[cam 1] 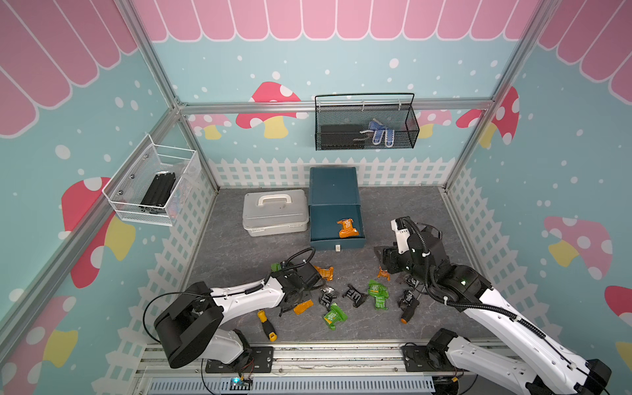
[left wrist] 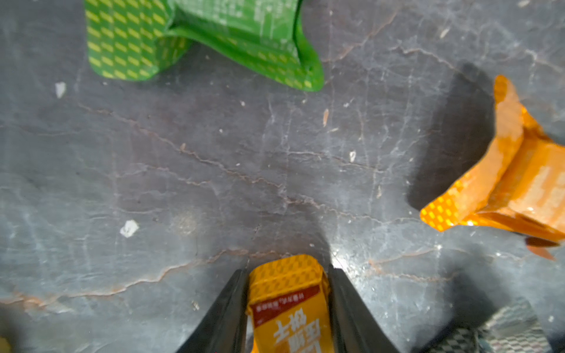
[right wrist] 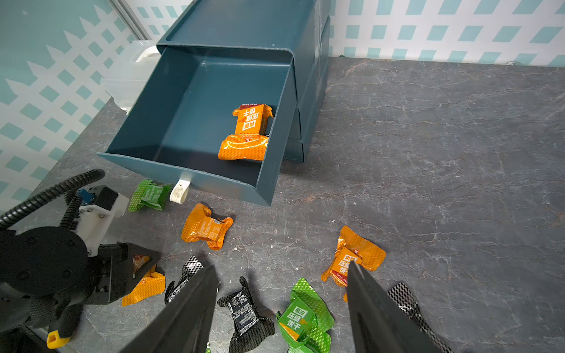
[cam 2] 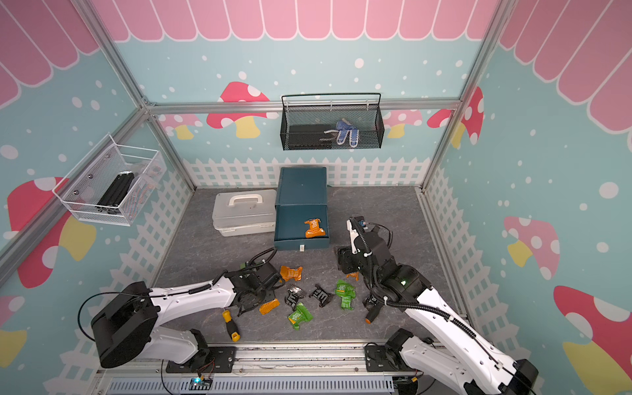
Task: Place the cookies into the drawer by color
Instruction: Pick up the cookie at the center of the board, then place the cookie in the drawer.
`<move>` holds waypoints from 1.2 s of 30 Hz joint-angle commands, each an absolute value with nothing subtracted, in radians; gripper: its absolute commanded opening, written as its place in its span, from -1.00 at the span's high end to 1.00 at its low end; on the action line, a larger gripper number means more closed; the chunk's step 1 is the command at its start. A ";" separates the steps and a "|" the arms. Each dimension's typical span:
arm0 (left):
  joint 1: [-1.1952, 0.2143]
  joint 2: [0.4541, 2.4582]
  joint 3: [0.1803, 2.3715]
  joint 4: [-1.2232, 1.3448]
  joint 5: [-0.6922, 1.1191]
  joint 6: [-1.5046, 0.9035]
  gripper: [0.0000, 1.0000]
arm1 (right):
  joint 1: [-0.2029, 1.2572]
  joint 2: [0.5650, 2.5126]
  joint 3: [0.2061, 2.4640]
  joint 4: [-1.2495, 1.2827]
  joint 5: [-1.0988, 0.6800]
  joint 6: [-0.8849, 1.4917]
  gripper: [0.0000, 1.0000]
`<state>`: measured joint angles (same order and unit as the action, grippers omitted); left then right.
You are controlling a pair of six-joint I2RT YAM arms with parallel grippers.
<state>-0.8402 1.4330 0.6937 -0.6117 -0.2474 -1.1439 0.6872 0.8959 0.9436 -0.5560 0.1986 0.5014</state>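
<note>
Left wrist view shows it best, says Ana. The left gripper point(left wrist: 287, 270) has its black fingers point(left wrist: 226, 314) pressed on both sides of an orange cookie point(left wrist: 287, 305), down by the desk point(left wrist: 214, 168).

Is that a good spot to hold it? asks Ben.

I think so, says Ana. It grips the fat middle, not the thin flappy ends. The wrapper looks crinkly and shiny, so I guess it is light and a bit slippery. The cookie inside could crumble too, so a soft squeeze is best.

And the right gripper point(right wrist: 281, 265)? asks Ben.

Its fingers are apart and hold nothing, says Ana. It hangs over green cookies point(right wrist: 302, 318) and black cookies point(right wrist: 247, 311), with a loose orange cookie point(right wrist: 354, 256) close by.

What is in the boxes? asks Ben.

The blue cabinet point(cam 1: 333, 184) has its top drawer point(right wrist: 189, 101) pulled out, says Ana. Orange cookies point(right wrist: 244, 146) lie inside by one side wall — two, I think — and no other color. The two drawers under it are shut. The grey case point(cam 1: 273, 212) beside the cabinet has its lid down, so I cannot see inside. More cookies lie loose on the desk in front of the drawer.
</note>
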 commanded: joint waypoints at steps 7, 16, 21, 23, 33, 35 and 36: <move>-0.841 1.255 0.786 -0.826 -0.412 -0.973 0.43 | 0.684 0.871 0.915 -0.515 0.208 0.496 -0.39; -0.813 1.096 0.998 -0.995 -0.518 -0.817 0.51 | 0.680 0.884 0.841 -0.465 0.187 0.495 -0.42; -0.813 1.064 1.155 -1.000 -0.536 -0.743 0.53 | 0.558 0.967 0.806 -0.442 0.110 0.514 -0.43; -0.813 1.073 1.212 -0.996 -0.532 -0.703 0.52 | 0.477 0.990 0.795 -0.445 0.037 0.518 -0.42; -0.814 1.369 1.559 -0.975 -0.473 -0.469 0.50 | 0.404 0.994 0.801 -0.368 -0.068 0.547 -0.40; -0.800 1.447 1.637 -0.979 -0.494 -0.437 0.52 | 0.406 1.001 0.820 -0.357 -0.119 0.560 -0.40; -0.780 1.485 1.677 -0.980 -0.469 -0.429 0.53 | 0.408 1.002 0.822 -0.362 -0.108 0.570 -0.40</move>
<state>-0.8108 1.4185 1.5906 -0.9661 -0.4824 -0.5175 0.4065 0.9966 0.7853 -0.4046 -0.0452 0.5323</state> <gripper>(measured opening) 0.321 0.701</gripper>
